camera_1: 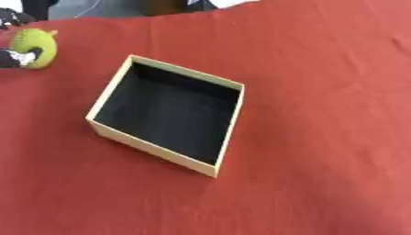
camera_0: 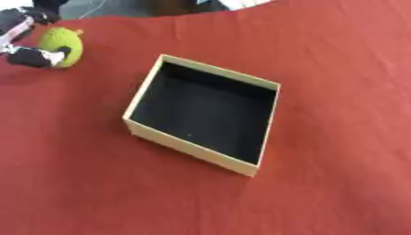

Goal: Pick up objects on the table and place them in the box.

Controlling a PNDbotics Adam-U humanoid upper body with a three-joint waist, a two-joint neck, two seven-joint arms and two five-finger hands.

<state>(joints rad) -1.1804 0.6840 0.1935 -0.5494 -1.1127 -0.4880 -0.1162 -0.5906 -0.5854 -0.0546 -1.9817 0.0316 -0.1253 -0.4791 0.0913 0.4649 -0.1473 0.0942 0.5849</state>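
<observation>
Left eye view: left hand [camera_0: 28, 41] fingers [camera_0: 32, 58] curled around green ball [camera_0: 64, 43].

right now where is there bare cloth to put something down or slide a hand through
The red cloth is bare to the right of the box and all along the near side below it. The box's black inside holds nothing. The only crowded spot is the far left corner, where the left robot hand grips the green ball.

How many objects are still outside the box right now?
1: a round yellow-green plush toy at the table's far left, with the robot's left hand around it. The tan cardboard box looks empty.
</observation>
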